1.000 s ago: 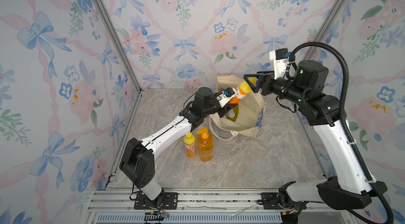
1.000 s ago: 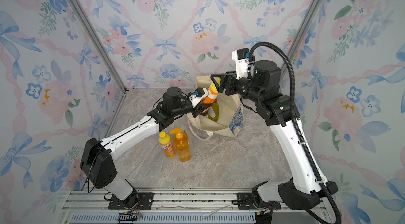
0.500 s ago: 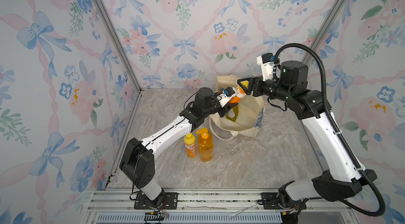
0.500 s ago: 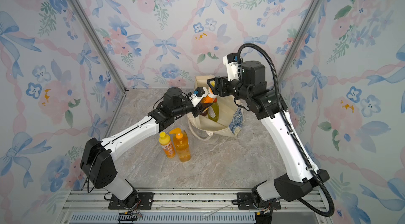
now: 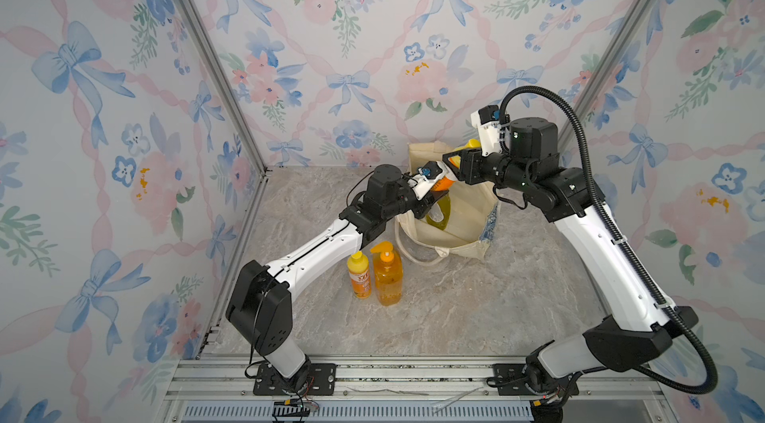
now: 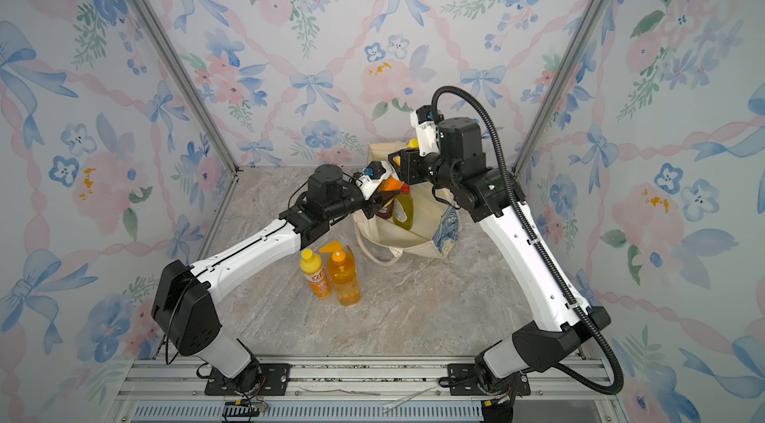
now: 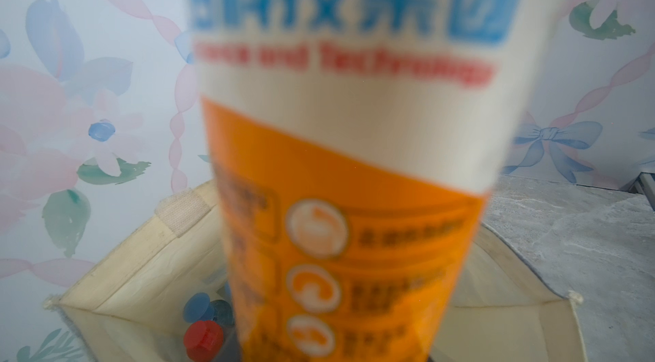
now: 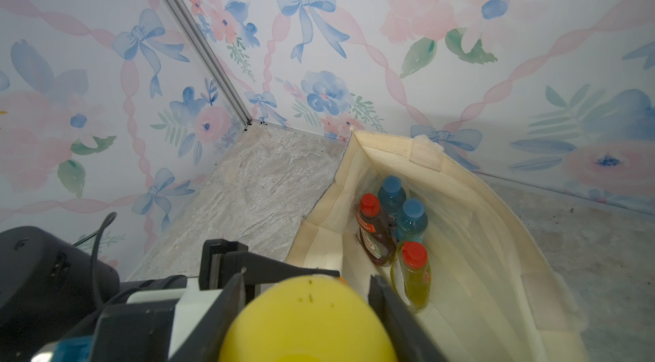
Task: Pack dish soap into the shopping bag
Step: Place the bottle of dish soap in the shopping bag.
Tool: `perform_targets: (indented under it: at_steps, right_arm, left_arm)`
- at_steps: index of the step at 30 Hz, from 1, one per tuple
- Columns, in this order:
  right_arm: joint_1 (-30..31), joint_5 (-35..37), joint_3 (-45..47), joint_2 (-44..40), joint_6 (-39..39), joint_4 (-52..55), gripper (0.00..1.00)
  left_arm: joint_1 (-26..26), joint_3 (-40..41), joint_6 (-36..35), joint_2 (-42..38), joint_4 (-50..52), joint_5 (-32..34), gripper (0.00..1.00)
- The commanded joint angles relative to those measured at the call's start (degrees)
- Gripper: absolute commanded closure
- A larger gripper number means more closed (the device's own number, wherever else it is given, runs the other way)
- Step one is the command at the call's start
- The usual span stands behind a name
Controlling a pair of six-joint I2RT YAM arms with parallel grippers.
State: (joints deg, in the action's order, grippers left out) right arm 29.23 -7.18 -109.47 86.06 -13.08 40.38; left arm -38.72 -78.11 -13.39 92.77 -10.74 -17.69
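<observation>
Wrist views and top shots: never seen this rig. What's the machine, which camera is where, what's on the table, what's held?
The machine is a left arm and a right arm, each ending in a two-finger end effector. The two wide pictures come from one stereo camera overhead and show nearly the same scene. The two close ones come from a camera on each wrist. On the table stand a cream bag, a yellow bottle and a pump bottle. Four bottles are inside the bag. The left end effector holds an orange-and-white bottle over the bag. The right end effector has its fingers either side of that bottle's yellow cap; whether it grips yet is unclear.
</observation>
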Motion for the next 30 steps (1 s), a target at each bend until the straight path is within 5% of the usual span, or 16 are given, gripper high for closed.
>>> perform_targets:
  at_steps: [1, 2, 4, 7, 14, 18, 23, 30]
  right_arm:
    - [0.6, 0.6, 0.8, -0.9, -0.8, -1.0, 0.65]
    - [0.6, 0.6, 0.9, -0.9, -0.7, -1.2, 0.69]
    - [0.6, 0.7, 1.4, -1.1, -0.7, -1.8, 0.82]
    - [0.7, 1.9, 1.9, -1.4, -0.1, -3.0, 0.94]
    - [0.9, 11.0, -0.7, -0.1, 5.7, -0.6, 1.0]
    - [0.7, 17.0, -1.5, 1.7, 8.7, 0.5, 1.0]
    - [-0.4, 23.5, -0.4, 3.3, 10.8, -0.2, 1.0]
    - [-2.4, 27.4, 6.3, 3.6, 12.5, -7.4, 1.0]
  left_arm:
    - [-0.5, -1.1, 0.7, -2.7, -9.1, -0.6, 1.0]
    - [-0.4, -1.3, 0.9, -2.6, -9.1, -0.5, 0.92]
    - [-0.4, -1.3, 1.4, -2.5, -9.1, -0.2, 0.62]
    - [-0.4, -0.6, 1.9, -2.9, -9.0, 0.8, 0.04]
    - [-0.4, 3.0, 1.6, -7.1, -8.2, 4.1, 0.02]
    - [-0.2, 3.0, 4.8, -9.0, -6.8, 12.2, 0.02]
    - [0.1, -4.7, 13.1, -5.6, 4.2, 26.1, 0.02]
    - [0.6, -11.1, 18.0, -0.2, 16.4, 33.6, 0.02]
